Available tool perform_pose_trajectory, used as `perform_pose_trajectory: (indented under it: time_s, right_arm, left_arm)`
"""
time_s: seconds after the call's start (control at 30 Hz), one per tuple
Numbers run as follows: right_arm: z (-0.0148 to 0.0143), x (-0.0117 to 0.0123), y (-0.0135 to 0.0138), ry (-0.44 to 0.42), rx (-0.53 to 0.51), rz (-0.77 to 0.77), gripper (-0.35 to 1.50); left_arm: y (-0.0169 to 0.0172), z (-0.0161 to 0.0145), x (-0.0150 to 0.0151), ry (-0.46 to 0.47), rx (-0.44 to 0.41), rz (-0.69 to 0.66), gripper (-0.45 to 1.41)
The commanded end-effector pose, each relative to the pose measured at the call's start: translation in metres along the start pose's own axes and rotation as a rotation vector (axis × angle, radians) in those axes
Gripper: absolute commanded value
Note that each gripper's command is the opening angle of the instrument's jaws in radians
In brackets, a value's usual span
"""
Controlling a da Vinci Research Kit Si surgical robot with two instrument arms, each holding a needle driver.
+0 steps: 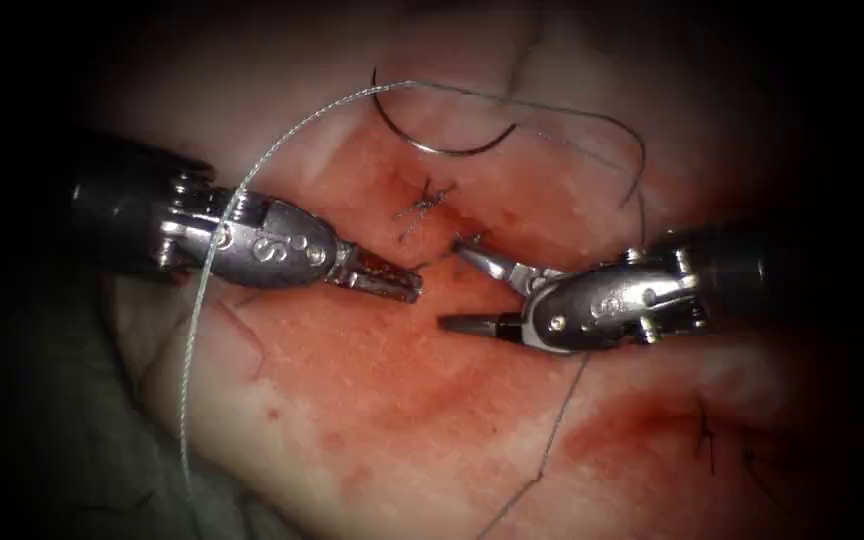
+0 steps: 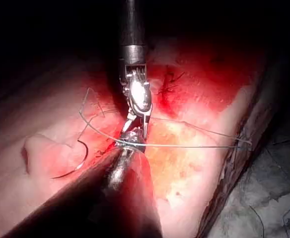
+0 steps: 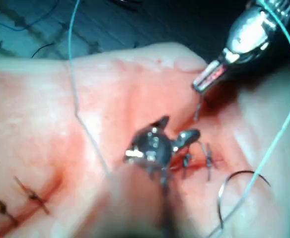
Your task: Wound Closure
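needle: lies free on the tissue above the knot, curve opening upward, held by neither tool; also seen resting on the tissue in the left wrist view and the right wrist view.
left tool: comes in from picture left, jaws closed on a short dark thread end just left of the cut; seen with jaws together in the right wrist view.
right tool: jaws spread wide, upper jaw tip at the thread just below the knot, lower jaw apart and holding nothing.
thread: pale strand arcs from the needle over the left tool's wrist and down off the tissue; a darker strand loops right of the needle and runs down past the right tool.
knot: dark stitch with short tails on the cut, between the needle and the tool tips.
markings: an "s"-like mark shows on each tool's wrist housing; nothing else legible.
red fluid: staining around the cut and lower right of it.
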Motion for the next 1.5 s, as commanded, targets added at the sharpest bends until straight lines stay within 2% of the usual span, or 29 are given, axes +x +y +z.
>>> perform_pose_trajectory:
  time_s: [0.03,0.13,0.23,0.37,0.4,0.57,0.7,0.9,0.97,1.0,1.03,1.07,1.5]
  right_arm:
    - [-0.0003,-0.0003,-0.0002,-0.006,-0.009,0.010,1.36]
    - [-0.0001,-0.0001,0.0005,-0.018,-0.027,0.020,1.38]
    - [0.0016,0.0002,0.0007,-0.029,-0.042,0.023,1.38]
    - [0.0046,0.0005,0.0005,-0.045,-0.063,0.024,1.38]
    - [0.0068,0.0004,0.0003,-0.054,-0.079,0.021,1.38]
    - [0.0095,-0.0009,-0.0006,-0.072,-0.096,-0.017,1.36]
    - [0.0099,-0.0022,-0.0007,-0.086,-0.095,-0.062,1.33]
    - [0.0098,-0.0024,-0.0002,-0.087,-0.097,-0.061,1.31]
    - [0.0099,-0.0023,-0.0004,-0.087,-0.096,-0.073,1.18]
    - [0.0099,-0.0023,-0.0004,-0.087,-0.096,-0.073,1.18]
    - [0.0099,-0.0022,-0.0006,-0.083,-0.089,-0.097,0.68]
    - [0.0096,-0.0021,-0.0008,-0.053,-0.055,-0.128,-0.35]
    - [0.0071,-0.0019,-0.0003,-0.064,-0.005,-0.166,-0.35]
  left_arm:
    - [0.0001,0.0008,-0.0003,0.000,-0.003,-0.005,-0.45]
    - [0.0003,0.0013,-0.0006,-0.009,-0.003,-0.009,-0.45]
    - [0.0004,0.0019,-0.0006,-0.018,0.004,-0.010,-0.45]
    - [0.0005,0.0022,-0.0006,-0.017,0.002,-0.010,-0.45]
    - [0.0005,0.0022,-0.0005,-0.019,0.000,-0.010,-0.45]
    - [0.0005,0.0023,-0.0004,-0.020,0.001,-0.012,-0.45]
    - [0.0006,0.0024,-0.0003,-0.020,0.002,-0.012,-0.45]
    - [0.0008,0.0025,-0.0001,-0.019,0.001,-0.014,-0.45]
    - [0.0008,0.0027,0.0001,-0.017,-0.002,-0.015,-0.45]
    - [0.0008,0.0027,0.0001,-0.017,-0.002,-0.015,-0.45]
    - [0.0008,0.0027,0.0002,-0.017,-0.001,-0.016,-0.45]
    - [0.0009,0.0028,0.0002,-0.019,-0.003,-0.016,-0.45]
    - [0.0009,0.0023,0.0001,-0.014,-0.010,-0.015,-0.45]
